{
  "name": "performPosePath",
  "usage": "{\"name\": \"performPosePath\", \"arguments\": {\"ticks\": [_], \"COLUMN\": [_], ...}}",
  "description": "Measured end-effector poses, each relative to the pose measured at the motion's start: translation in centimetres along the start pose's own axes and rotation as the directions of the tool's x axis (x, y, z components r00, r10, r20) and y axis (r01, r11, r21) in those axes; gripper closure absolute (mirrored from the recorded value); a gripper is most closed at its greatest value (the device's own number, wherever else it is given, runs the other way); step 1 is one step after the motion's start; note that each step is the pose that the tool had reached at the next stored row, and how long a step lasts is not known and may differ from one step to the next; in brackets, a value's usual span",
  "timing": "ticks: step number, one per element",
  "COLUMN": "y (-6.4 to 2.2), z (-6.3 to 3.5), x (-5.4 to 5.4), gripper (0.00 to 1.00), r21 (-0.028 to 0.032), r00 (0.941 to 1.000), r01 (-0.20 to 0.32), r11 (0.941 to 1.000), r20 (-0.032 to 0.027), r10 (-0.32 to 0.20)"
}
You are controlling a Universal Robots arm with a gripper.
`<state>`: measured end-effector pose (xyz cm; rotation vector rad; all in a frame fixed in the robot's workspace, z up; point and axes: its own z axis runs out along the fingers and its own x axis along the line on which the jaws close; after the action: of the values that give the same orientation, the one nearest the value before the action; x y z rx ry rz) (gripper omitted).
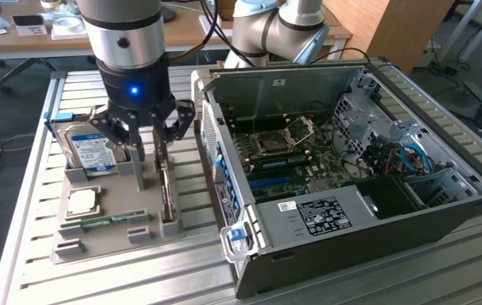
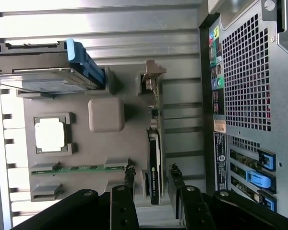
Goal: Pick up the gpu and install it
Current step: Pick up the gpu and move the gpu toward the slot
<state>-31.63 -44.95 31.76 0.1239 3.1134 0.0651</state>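
The gpu (image 1: 167, 194) stands on edge in a slot of the grey holder tray (image 1: 105, 244), beside the open computer case (image 1: 444, 210). In the wrist view the gpu (image 2: 154, 143) is a thin dark card with a metal bracket at its far end. My gripper (image 1: 152, 143) hangs just above the card's upper part. Seen from the wrist, my gripper (image 2: 152, 178) is open, with one finger on each side of the card's near end and a small gap at each side. Nothing is held.
On the same tray are a hard drive with a blue label (image 1: 93, 152), a square processor (image 1: 82, 202) and a narrow green RAM stick (image 1: 105, 221). The case lies open, showing the motherboard (image 1: 296, 159). Its perforated rear panel (image 2: 249, 96) is close beside the tray.
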Motion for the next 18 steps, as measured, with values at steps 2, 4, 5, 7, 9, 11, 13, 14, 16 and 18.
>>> {"name": "performPosePath", "arguments": {"ticks": [2, 4, 5, 7, 9, 11, 13, 14, 16, 18], "y": [0.00, 0.00, 0.01, 0.02, 0.02, 0.01, 0.00, -0.01, -0.02, -0.04], "z": [0.10, 0.10, 0.10, 0.11, 0.11, 0.16, 0.44, 0.59, 0.95, 1.32], "x": [0.0, 0.0, -0.1, -0.2, -0.2, -0.2, -0.2, -0.2, -0.2, -0.2], "gripper": [0.59, 0.59, 0.59, 0.59, 0.59, 0.59, 0.59, 0.59, 0.59, 0.59], "r21": [0.0001, 0.0000, 0.0000, -0.0001, 0.0000, -0.0001, -0.0001, 0.0000, -0.0001, 0.0000], "r00": [1.0000, 1.0000, 1.0000, 1.0000, 1.0000, 1.0000, 1.0000, 1.0000, 1.0000, 1.0000], "r01": [0.000, 0.000, 0.000, 0.000, 0.000, 0.000, 0.000, 0.000, 0.000, 0.000], "r11": [1.0000, 1.0000, 1.0000, 1.0000, 1.0000, 1.0000, 1.0000, 1.0000, 1.0000, 1.0000], "r20": [-0.0001, 0.0000, 0.0000, 0.0000, 0.0000, 0.0001, 0.0001, 0.0000, 0.0001, 0.0000], "r10": [0.000, 0.000, 0.000, 0.000, 0.000, 0.000, 0.000, 0.000, 0.000, 0.000]}}
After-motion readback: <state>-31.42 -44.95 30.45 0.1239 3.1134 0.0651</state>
